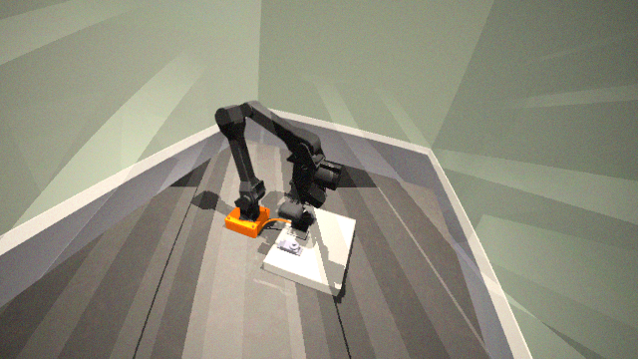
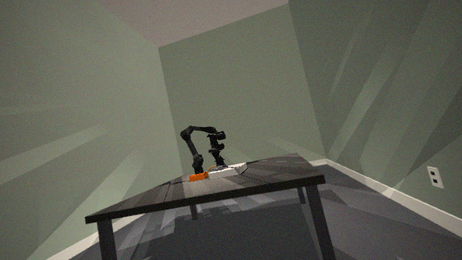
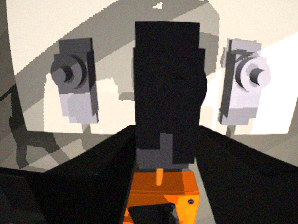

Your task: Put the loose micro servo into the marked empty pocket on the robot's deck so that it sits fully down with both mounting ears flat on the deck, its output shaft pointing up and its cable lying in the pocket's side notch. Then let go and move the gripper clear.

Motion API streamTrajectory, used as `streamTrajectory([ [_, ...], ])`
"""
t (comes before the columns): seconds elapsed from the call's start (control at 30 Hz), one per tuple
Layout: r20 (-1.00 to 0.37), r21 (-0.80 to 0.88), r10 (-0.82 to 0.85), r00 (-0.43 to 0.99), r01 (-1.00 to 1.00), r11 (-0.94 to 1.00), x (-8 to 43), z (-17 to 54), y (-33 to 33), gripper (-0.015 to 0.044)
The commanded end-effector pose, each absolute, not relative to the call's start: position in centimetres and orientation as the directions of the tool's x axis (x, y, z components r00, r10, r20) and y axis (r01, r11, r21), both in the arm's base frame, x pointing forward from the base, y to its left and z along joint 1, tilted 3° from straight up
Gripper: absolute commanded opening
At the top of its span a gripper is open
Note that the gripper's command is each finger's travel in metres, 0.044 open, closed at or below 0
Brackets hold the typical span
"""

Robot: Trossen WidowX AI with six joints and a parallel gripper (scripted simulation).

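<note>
- Micro servo [image 3: 166,86] is clamped between the gripper's fingers; from the wrist camera it reads as a dark block filling the centre, its details lost in shadow.
- Gripper [image 1: 300,223] is closed partway, stopped on the servo body, and points down over the near-base corner of the white deck [image 1: 334,239].
- From the top camera, an orange cable [image 1: 279,219] runs from under the gripper toward the arm's orange base [image 1: 245,222].
- Whether the held servo touches the deck or sits in a pocket cannot be told: the gripper hides that spot in the top camera, and the exterior camera is too far off.
- Two other servos are mounted in the deck, one on each side of the held one in the wrist camera: left servo [image 3: 75,83] in shade, right servo [image 3: 242,83] in light, each with a round output shaft facing the camera.
- One mounted servo [image 1: 290,245] shows pale in the top camera, just in front of the gripper.
- Deck rests on the dark striped table [image 2: 253,180], beside the base.
</note>
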State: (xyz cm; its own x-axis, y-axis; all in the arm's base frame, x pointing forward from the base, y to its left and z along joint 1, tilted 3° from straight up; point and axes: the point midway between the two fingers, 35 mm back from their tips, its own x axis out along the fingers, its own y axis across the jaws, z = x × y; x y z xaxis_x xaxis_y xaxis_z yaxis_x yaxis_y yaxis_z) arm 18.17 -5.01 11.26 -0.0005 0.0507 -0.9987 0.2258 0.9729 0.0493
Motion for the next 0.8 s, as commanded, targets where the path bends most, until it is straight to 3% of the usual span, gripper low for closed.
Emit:
streamTrajectory([
  [0.0, -0.999, 0.048, 0.048, 0.003, 0.235, 0.971, 17.8, 11.2, -4.9, 0.0],
  [0.77, -0.999, 0.048, 0.048, 0.003, 0.235, 0.971, 17.9, 9.3, -4.9, 0.0],
])
